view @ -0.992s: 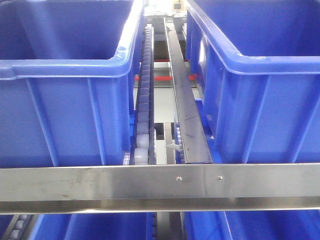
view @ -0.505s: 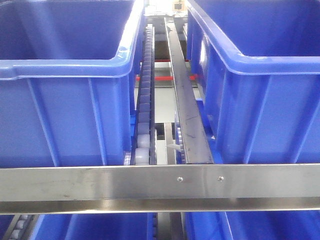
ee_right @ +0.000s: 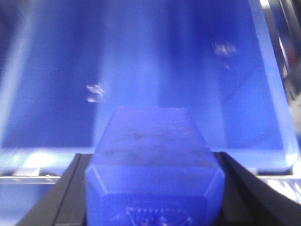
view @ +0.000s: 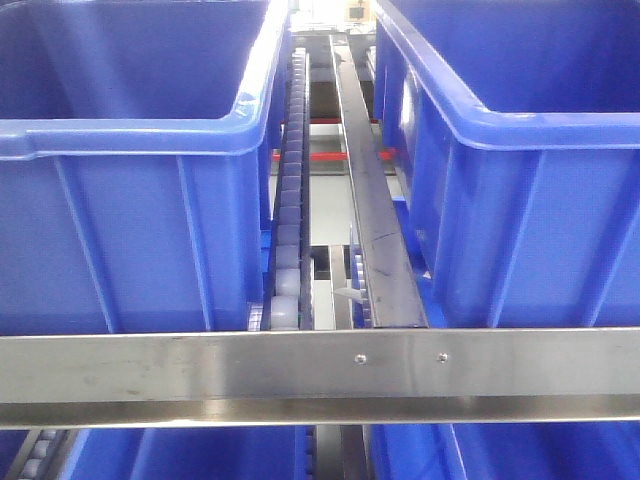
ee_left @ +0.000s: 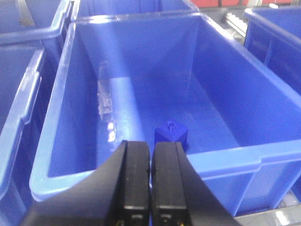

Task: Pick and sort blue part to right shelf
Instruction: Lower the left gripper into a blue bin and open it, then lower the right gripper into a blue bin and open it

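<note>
In the right wrist view my right gripper (ee_right: 153, 165) is shut on a blue part (ee_right: 153, 155), a blocky piece that fills the space between the black fingers. It is held above an open blue crate (ee_right: 275, 94). In the left wrist view my left gripper (ee_left: 150, 155) is shut and empty, over the near rim of another blue crate (ee_left: 221, 157). A small blue part (ee_left: 171, 132) lies on that crate's floor just beyond the fingertips. The front view shows the right shelf's steel front rail (view: 200, 375) and two blue crates (view: 130, 220) (view: 530, 220); neither gripper shows there.
A grey roller track (view: 288, 210) and a steel divider bar (view: 372, 210) run between the two crates. More blue crates (ee_left: 19, 94) stand to the left and right (ee_left: 277, 42) of the left gripper's crate. Lower crates show under the rail.
The front view shows only a very slight shift to the right; nothing else on the shelf has moved.
</note>
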